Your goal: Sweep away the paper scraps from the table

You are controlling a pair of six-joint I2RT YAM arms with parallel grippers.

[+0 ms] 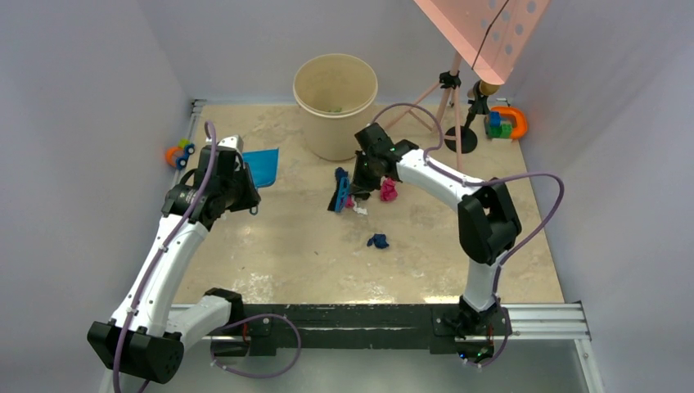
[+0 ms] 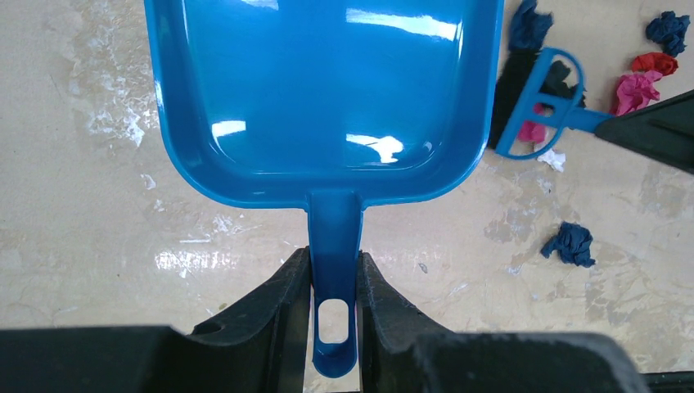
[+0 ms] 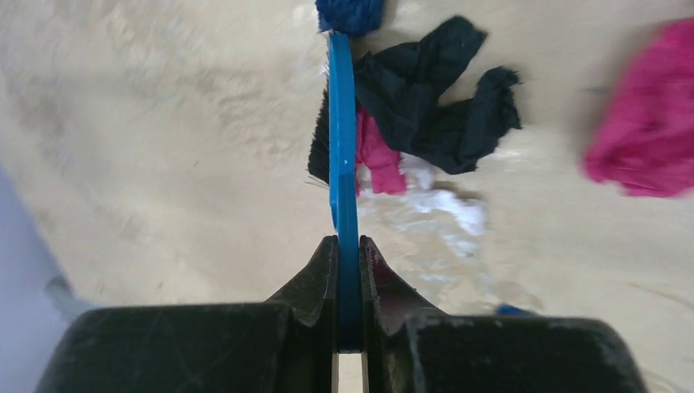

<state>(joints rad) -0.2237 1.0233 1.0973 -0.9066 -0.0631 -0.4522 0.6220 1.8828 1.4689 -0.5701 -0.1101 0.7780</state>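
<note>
Beige table (image 1: 270,246) is carrying the paper scraps (image 1: 388,191) at centre, the right hand (image 3: 348,246) pinching a brush (image 3: 342,123) among them, the left hand (image 2: 334,260) at nine o'clock pinching a dustpan (image 2: 327,82).

The beige marble-patterned bench (image 1: 303,246) carries a cream plastic bucket (image 1: 335,105) at far centre, an orange-blue toy car (image 1: 179,153) at its far left edge and coloured toy blocks with an orange ring (image 1: 506,124) far right. Mid-bench, black, pink and white crumpled paper scraps (image 1: 358,205) bunch against a blue plastic brush (image 1: 340,195). A bright pink paper wad (image 1: 388,191) lies just beside them, and a dark blue paper wad (image 1: 377,241) lies apart, nearer. A blue plastic dustpan (image 1: 262,166) is held up at left.
</note>
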